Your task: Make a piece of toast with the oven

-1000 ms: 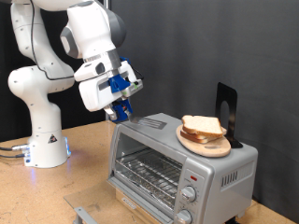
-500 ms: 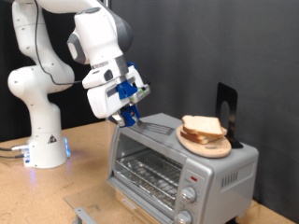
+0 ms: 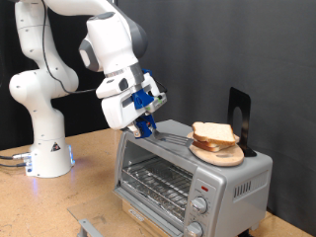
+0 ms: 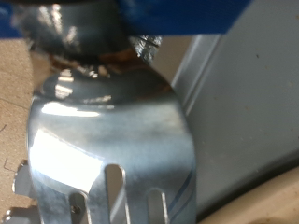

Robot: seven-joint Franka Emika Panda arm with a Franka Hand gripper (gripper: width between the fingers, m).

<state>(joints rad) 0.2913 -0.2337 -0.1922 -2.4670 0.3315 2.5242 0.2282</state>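
The gripper (image 3: 148, 126), clamped on a metal spatula (image 4: 107, 131), is swinging rightward over the oven (image 3: 193, 168), closing in on the piece of toast (image 3: 213, 133) atop it.

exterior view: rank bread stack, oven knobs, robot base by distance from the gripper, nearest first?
From the gripper, above the oven's top at the exterior view's left:
1. Bread stack, on the oven top, toward the right.
2. Oven knobs, lower right front.
3. Robot base, far left.
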